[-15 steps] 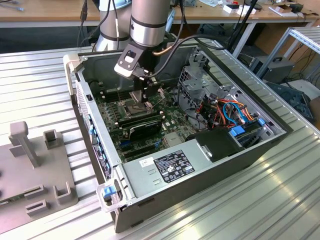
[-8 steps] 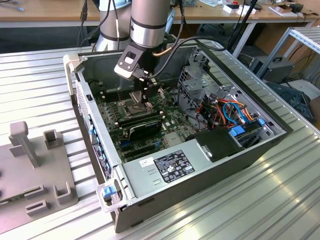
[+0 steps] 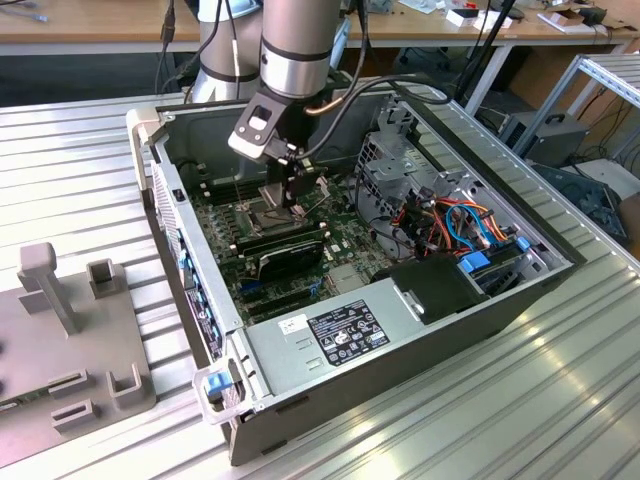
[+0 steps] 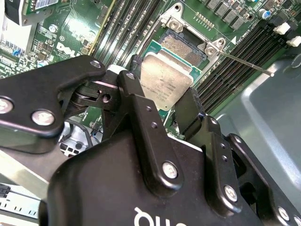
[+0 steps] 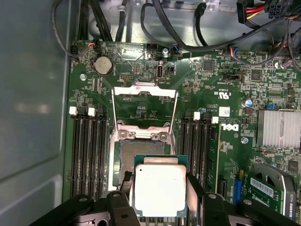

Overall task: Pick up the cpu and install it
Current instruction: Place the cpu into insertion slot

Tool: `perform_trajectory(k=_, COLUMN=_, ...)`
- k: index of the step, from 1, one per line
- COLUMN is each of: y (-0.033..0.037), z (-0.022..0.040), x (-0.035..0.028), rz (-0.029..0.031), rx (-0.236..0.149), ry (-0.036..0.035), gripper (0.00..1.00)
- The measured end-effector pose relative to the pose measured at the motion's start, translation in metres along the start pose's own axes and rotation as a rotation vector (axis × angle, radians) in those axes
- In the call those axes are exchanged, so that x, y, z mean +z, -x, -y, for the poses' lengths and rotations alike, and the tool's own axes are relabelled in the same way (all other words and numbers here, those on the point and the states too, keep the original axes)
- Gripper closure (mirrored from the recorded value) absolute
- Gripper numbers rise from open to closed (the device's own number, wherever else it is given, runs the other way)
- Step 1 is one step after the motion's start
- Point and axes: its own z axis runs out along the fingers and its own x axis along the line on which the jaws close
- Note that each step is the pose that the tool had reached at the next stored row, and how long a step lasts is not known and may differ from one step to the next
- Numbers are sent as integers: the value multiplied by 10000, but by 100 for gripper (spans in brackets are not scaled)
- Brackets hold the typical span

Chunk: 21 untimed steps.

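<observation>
Over the open socket [image 5: 137,149], the claw [image 5: 160,194] grips the cpu [image 5: 158,183], one edge hidden behind its black body.

We take this for a robotics lab or workshop: the tool [image 3: 290,200] hangs inside an open PC case [image 3: 400,372] on a ribbed aluminium bench [image 3: 70,170]. A grey jig [image 3: 60,350] sits close beside the case, and wooden desks [image 3: 90,25] with trailing cables [image 3: 165,45] stand beyond it.
</observation>
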Motion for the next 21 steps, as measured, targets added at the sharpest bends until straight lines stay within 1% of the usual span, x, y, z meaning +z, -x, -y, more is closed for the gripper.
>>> perform_trajectory(k=3, y=0, z=0, x=0, rz=2, rx=0, ry=-1, gripper=46)
perform_trajectory(k=7, y=-1, z=1, x=27, rz=0, rx=0, ry=0, gripper=46)
perform_trajectory(k=10, y=-3, z=2, x=34, rz=0, rx=1, ry=1, gripper=46)
perform_trajectory(k=15, y=-34, z=1, x=48, rz=0, rx=0, ry=1, gripper=46)
perform_trajectory(k=18, y=-54, z=2, x=78, rz=1, rx=0, ry=0, gripper=46)
perform_trajectory(k=21, y=-79, z=3, x=123, rz=1, rx=0, ry=1, gripper=46)
